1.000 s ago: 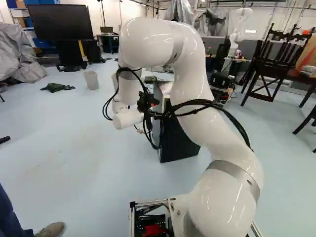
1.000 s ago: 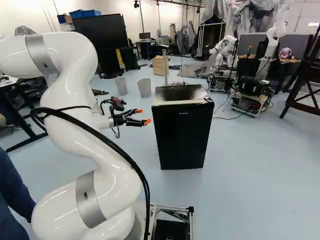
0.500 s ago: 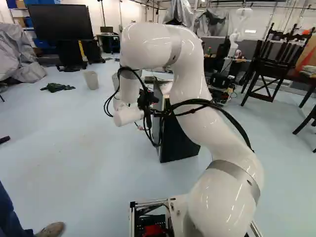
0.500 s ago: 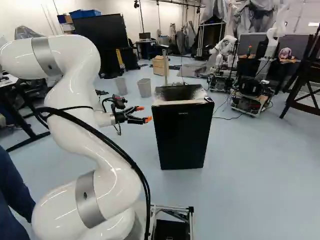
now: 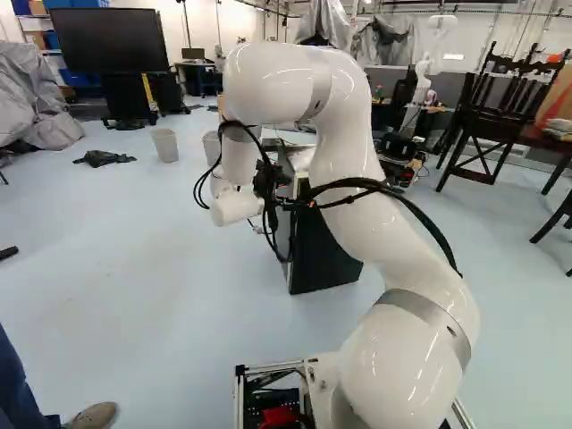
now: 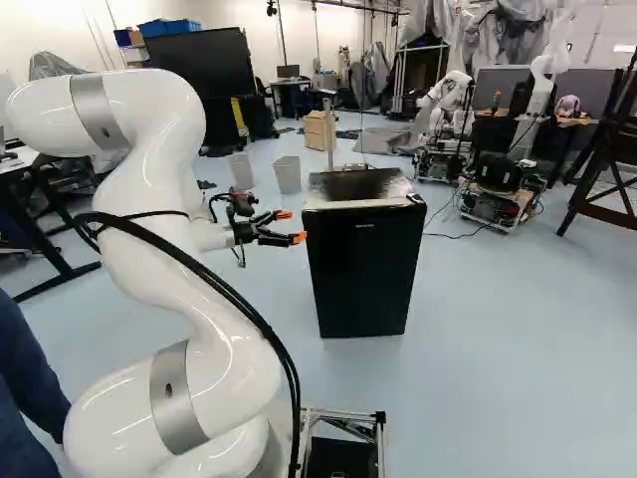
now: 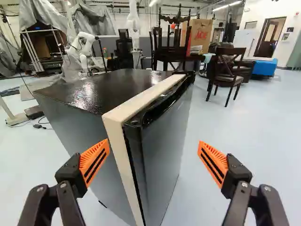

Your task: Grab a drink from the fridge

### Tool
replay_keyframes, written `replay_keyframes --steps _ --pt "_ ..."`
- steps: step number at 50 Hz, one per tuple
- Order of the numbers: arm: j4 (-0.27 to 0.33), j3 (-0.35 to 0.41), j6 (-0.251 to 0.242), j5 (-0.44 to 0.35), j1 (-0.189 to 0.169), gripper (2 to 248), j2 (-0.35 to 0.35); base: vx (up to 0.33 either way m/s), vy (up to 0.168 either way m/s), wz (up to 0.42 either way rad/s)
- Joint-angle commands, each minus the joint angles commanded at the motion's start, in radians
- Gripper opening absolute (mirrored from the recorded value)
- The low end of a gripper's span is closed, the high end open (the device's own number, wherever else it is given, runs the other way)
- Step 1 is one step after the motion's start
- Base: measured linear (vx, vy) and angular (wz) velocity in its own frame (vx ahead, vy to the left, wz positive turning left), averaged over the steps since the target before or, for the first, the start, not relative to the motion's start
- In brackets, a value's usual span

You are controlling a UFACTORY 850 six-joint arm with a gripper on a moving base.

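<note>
Fridge [image 6: 363,269]: upright on the floor [image 6: 498,339], at 1 o'clock from the lowest joint [image 6: 169,398] of the arm [image 6: 159,229]. Gripper [image 6: 292,226]: open, orange pads [image 7: 95,161] spread wide; located at 9 o'clock from the fridge's upper part in the right base view. Along the gripper's axis, the fridge's near corner lies slightly to the left. Bins [image 6: 288,174]: two, at 11 o'clock beyond the fridge

Closed dark fridge [image 7: 75,125] ahead of spread jaws, wooden chair [image 7: 227,80] beyond, brown paper bag [image 7: 202,39]
</note>
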State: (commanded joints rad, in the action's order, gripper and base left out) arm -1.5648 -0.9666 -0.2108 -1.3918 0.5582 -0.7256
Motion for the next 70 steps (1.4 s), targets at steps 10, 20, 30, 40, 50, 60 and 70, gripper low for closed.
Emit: replay_keyframes --steps 10,20,30,40,50,60,70 --pt "0.0 0.0 0.0 0.0 -0.013 247 0.0 0.0 0.0 0.0" --pt "0.0 0.0 0.0 0.0 -0.027 247 0.0 0.0 0.0 0.0" --pt "0.0 -0.001 0.0 0.0 -0.039 247 -0.001 0.0 0.0 0.0" --pt "0.0 -0.002 0.0 0.0 -0.045 247 -0.001 0.0 0.0 0.0" --pt "0.0 -0.002 0.0 0.0 -0.045 247 -0.001 0.0 0.0 0.0" --pt "0.0 -0.006 0.0 0.0 -0.048 247 -0.003 0.0 0.0 0.0" --pt "0.0 -0.024 0.0 0.0 -0.058 247 -0.012 0.0 0.0 0.0"
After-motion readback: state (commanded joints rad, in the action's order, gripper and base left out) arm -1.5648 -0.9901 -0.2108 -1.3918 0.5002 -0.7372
